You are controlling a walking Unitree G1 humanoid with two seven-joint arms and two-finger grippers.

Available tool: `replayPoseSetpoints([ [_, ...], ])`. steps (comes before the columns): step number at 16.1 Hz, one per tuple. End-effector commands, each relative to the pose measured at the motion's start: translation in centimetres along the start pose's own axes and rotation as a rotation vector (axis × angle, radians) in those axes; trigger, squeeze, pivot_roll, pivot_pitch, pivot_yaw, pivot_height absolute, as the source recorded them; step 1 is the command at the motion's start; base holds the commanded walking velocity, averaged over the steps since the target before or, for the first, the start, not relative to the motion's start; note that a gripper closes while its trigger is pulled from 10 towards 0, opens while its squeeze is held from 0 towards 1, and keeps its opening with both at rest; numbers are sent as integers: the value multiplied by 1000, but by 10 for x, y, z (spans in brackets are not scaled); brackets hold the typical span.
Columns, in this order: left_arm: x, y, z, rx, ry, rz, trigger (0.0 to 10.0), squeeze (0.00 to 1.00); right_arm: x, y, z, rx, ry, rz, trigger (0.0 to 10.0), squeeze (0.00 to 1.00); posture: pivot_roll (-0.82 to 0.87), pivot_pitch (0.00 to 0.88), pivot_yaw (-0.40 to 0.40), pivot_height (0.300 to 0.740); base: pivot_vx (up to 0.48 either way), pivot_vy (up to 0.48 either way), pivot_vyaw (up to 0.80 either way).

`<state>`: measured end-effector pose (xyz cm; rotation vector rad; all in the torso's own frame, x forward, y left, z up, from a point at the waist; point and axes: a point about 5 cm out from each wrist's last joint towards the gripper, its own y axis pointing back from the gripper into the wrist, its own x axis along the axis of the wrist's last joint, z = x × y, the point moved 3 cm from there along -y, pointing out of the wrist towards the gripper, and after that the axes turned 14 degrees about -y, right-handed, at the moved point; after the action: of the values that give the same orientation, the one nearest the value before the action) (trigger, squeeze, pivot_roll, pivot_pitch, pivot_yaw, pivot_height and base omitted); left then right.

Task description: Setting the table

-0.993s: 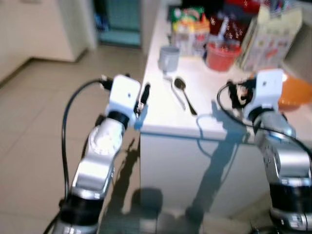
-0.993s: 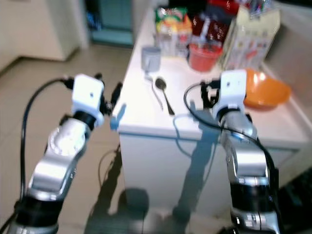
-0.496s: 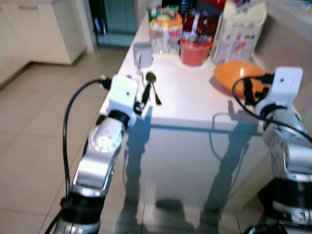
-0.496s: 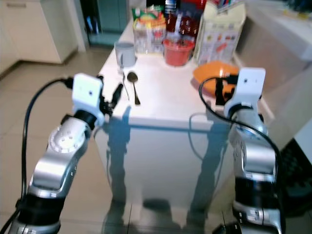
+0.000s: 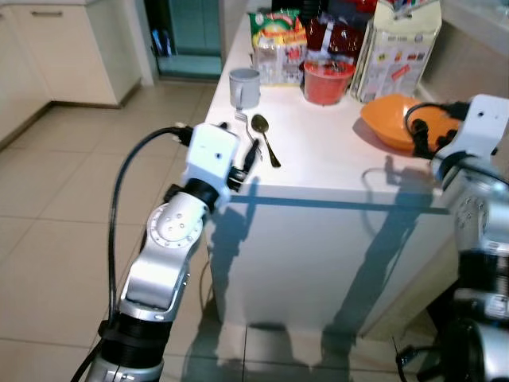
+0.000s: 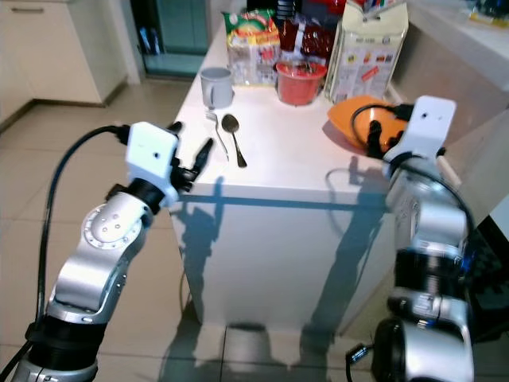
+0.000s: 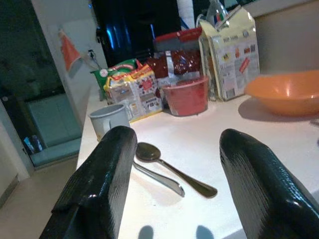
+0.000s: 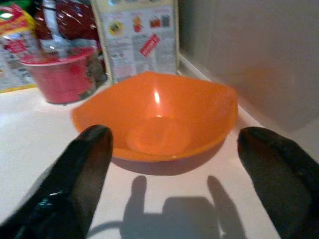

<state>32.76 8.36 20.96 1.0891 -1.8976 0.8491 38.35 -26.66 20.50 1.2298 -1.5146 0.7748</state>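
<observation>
Both pairs of fingers are spread apart and hold nothing. The left gripper [image 7: 172, 184] hangs at the near left corner of the tabletop [image 5: 334, 171], its fingers [image 7: 99, 184] aimed across the white surface. Just beyond them lie a spoon [image 5: 265, 135] and, beside it, what looks like a fork [image 5: 248, 137], side by side with handles pointing back toward the robot. The fingers are near the cutlery but not touching it.

The right gripper [image 8: 182, 179] sits at the right end of the tabletop, fingers [image 8: 75, 179] wide, with the orange bowl [image 8: 159, 117] straight ahead between them, close but apart from both. The bowl stands upright and looks empty.

Farther back, a grey mug [image 5: 245, 86] stands behind the cutlery. A red tub [image 5: 328, 79], some snack packets [image 5: 278, 44] and a tall carton [image 5: 402, 44] are crowded along the far edge.

To my eye the job has barely begun. Bowl, spoon, fork and mug are all on the tabletop, but scattered rather than laid as a place setting, and nothing has been picked up. I would guess what remains is to take the bowl and the cutlery and arrange them together on the clear middle stretch, with the mug alongside.
</observation>
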Motion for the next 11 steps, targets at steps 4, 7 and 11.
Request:
replayPoseSetpoints([
  [4,31,7,17,-172,44,158,10000,0,-5,-32,19,-105,-156,-115,10000,1000,2,0,-36,740,0,0,0],
  [7,42,11,12,-186,29,200,10000,0,7,-40,17,-119,-270,-105,10000,1000,17,0,-47,740,0,0,0],
  [11,51,20,8,-201,24,225,10000,0,11,-44,17,-136,-469,-108,10000,0,37,0,-46,740,0,0,0],
])
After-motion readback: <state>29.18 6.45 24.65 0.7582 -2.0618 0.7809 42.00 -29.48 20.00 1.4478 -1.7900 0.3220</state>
